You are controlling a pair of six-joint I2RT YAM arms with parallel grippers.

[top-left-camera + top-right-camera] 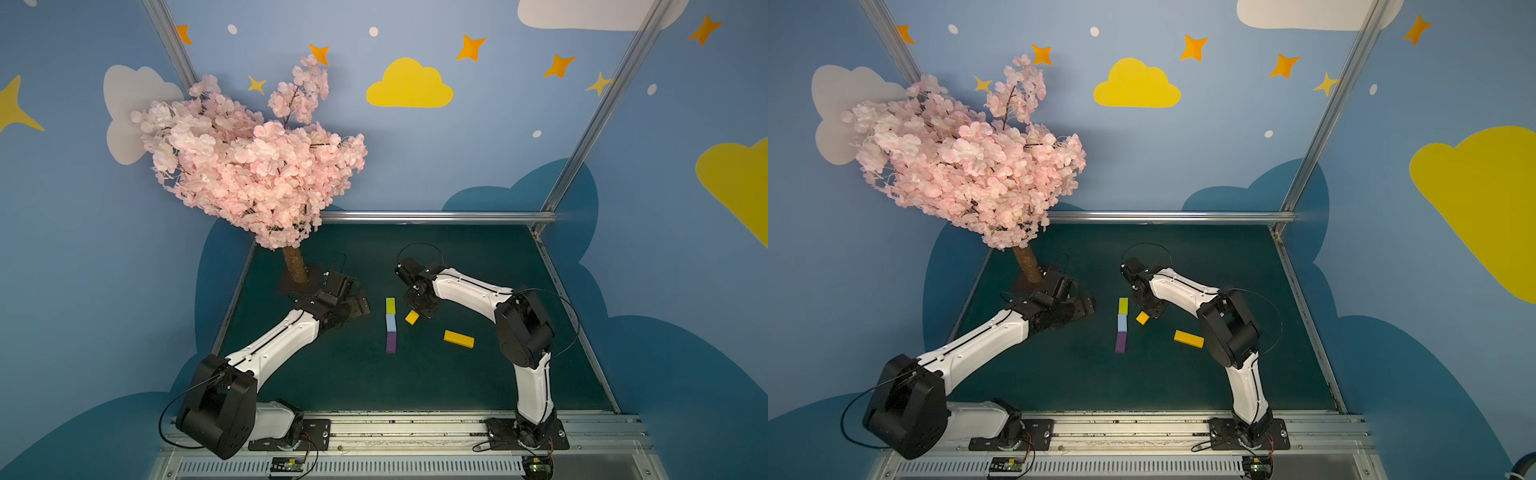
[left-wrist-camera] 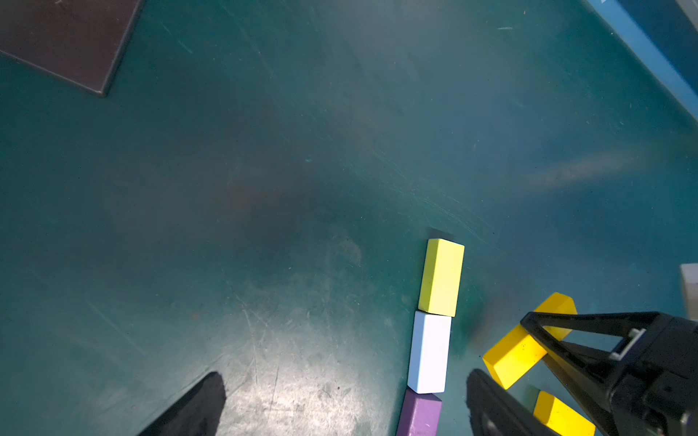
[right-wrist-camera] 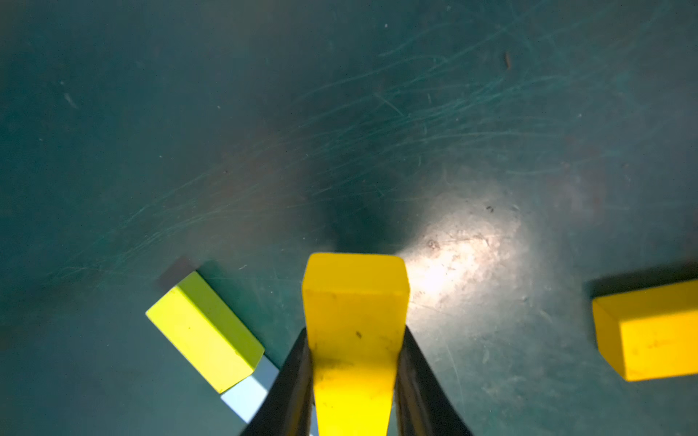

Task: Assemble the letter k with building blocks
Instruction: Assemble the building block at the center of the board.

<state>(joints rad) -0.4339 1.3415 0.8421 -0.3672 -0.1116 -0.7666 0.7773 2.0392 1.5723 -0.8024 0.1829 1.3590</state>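
Three building blocks lie end to end in a straight row on the green mat: lime-green (image 1: 390, 305) farthest back, light-blue (image 1: 390, 323) in the middle, purple (image 1: 391, 343) nearest. My right gripper (image 3: 355, 336) is shut on one end of an orange-yellow block (image 3: 355, 302), held tilted just right of the lime-green block (image 3: 204, 328). In both top views this held block (image 1: 1142, 318) hangs beside the row. A second orange-yellow block (image 1: 458, 338) lies flat farther right. My left gripper (image 2: 345, 377) is open and holds nothing, to the left of the row.
A pink blossom tree (image 1: 249, 166) stands on a dark base plate (image 1: 299, 282) at the back left, close behind my left wrist. Metal frame rails (image 1: 436, 217) run along the mat's back and right edges.
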